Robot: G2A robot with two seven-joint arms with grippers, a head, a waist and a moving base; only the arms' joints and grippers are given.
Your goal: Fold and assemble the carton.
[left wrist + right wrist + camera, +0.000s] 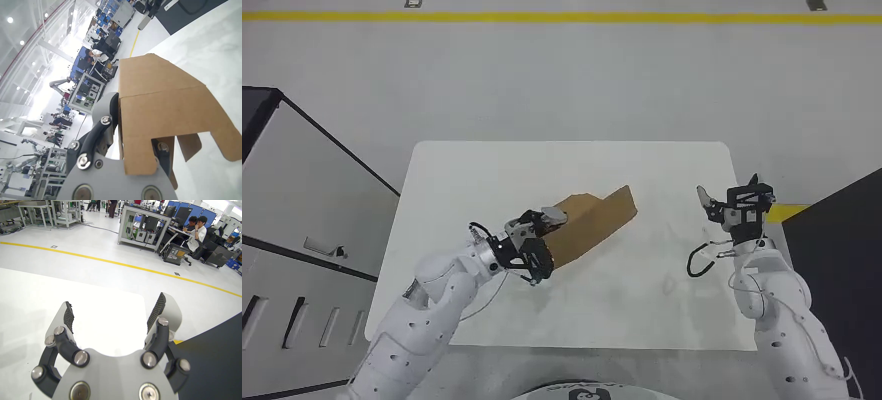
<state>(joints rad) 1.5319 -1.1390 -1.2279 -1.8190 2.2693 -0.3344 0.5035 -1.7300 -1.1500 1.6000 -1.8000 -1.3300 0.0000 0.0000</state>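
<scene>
1. Brown corrugated cardboard carton (594, 226), partly folded. It lies at centre frame of the top view, on or just above the white rectangular table (492, 180); which of the two cannot be told. Its long axis runs from lower left to upper right.
2. Left gripper (540, 243): clamped on the carton's lower-left end. This is the nearer arm, already in contact.
3. Right gripper (720, 204): fingers spread wide, holding nothing. It sits at the right of the frame by the table's edge, well apart from the carton. The carton's upper-right end points roughly toward it.
4. Judgement: the coming move likely turns on that gap, with the free right gripper having to come leftward to the unheld end.
5. Left wrist view: the left gripper (122, 117) has one finger (113, 106) outside a carton (160, 106) panel and the other behind it. A crease line and loose, unfolded flaps at lower right show here.
6. Right wrist view: the right gripper (113, 313) has ribbed pads (156, 311) apart over bare tabletop (105, 306).
</scene>
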